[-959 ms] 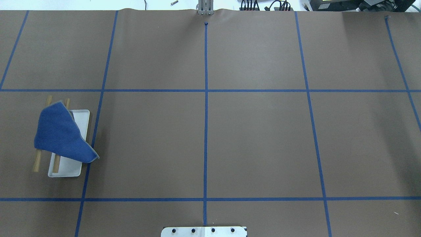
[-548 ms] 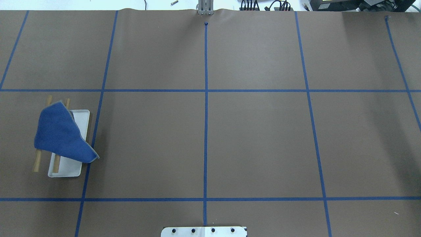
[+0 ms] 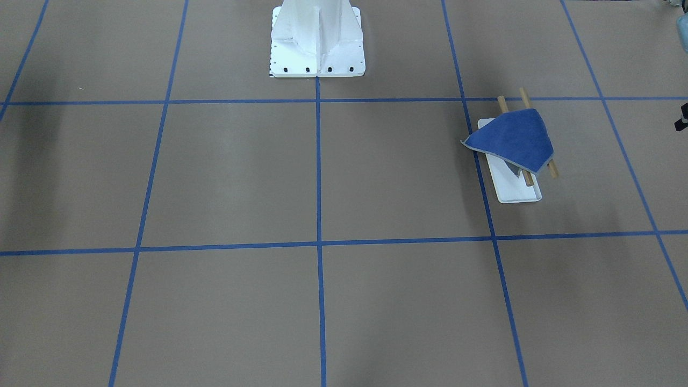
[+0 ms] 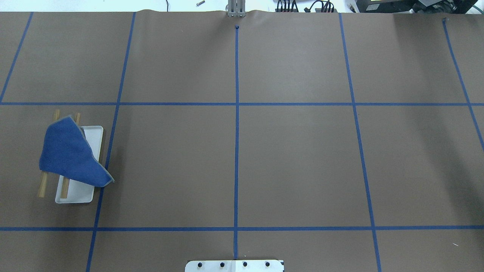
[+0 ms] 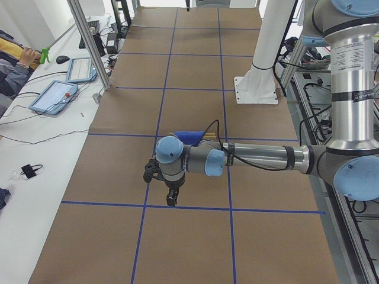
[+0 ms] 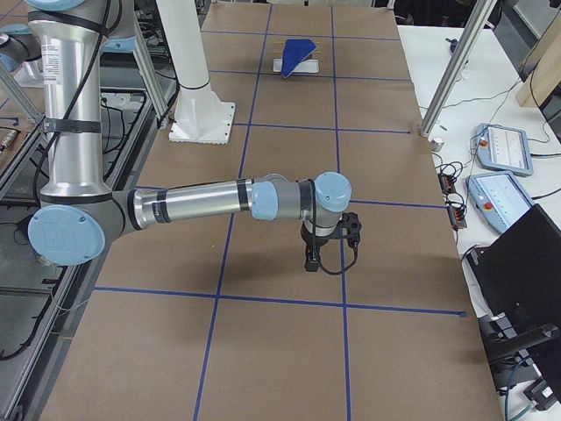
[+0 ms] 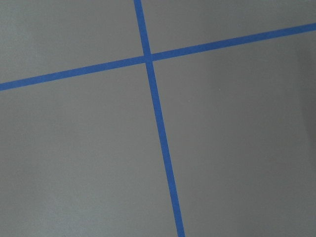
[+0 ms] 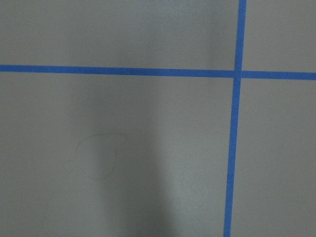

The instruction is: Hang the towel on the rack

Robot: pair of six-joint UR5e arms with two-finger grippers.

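Surface: brown paper table cover (image 4: pixel 295 162) marked with a blue tape grid (image 4: pixel 236 151), lab benches around it
Hidden: small rack (image 4: pixel 81 190) with a flat white base tray and tan wooden dowel bars (image 4: pixel 42 187) has its white support under the cloth, out of sight; only the bar ends stick out; from the left table end, the silver left arm (image 5: pixel 260 158) blocks most of the towel and rack; large white bolted pedestal (image 3: pixel 317 37) is cut off by the frame edge in the overhead and front views; small dark shape (image 3: pixel 681 117) at the front view's right edge is cropped, can't identify; both wrist cams show only paper and a tape cross
Counts: 1 towel, 1 rack, 2 bars, 1 tray, 2 arms, 1 pedestal
Left claw: black left gripper (image 5: pixel 170 200) points down over bare paper near a tape line, seen only from the table end, can't tell finger gap; well apart from the towel
Right claw: black right gripper (image 6: pixel 311 263) on the silver right arm (image 6: pixel 202 200) points down over paper, seen only from the far end, gap unreadable
Towel: small square royal-blue towel (image 4: pixel 70 153) with a pale stitched edge lies draped across both bars, blue face up, grey underside showing below in the front view; one corner hangs past the tray edge toward the table centre
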